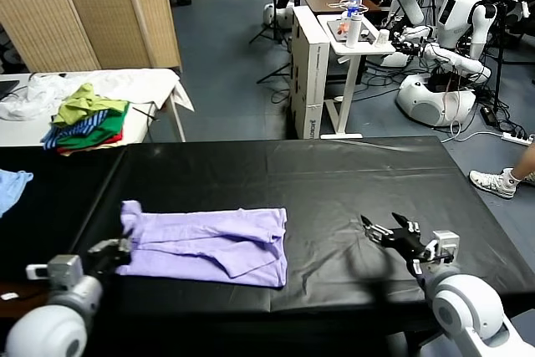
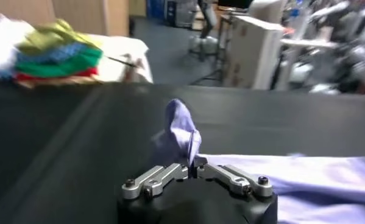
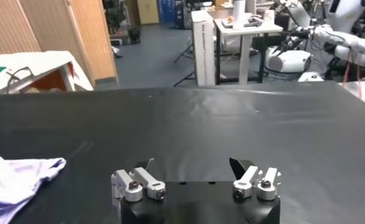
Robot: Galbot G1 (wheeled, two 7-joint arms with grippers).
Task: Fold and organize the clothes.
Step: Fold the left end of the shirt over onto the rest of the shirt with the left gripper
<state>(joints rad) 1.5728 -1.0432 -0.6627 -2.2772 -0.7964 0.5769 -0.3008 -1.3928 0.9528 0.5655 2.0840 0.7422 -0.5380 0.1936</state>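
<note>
A pale lavender short-sleeved T-shirt of thin soft cloth [image 1: 213, 244] lies folded on the black table [image 1: 334, 181], toward its front-left corner. The left gripper [image 2: 194, 165] pinches the shirt's left edge — fingers closed on the cloth. The right gripper [image 1: 391, 230] hovers near the front-right corner — jaws spread wide.
</note>
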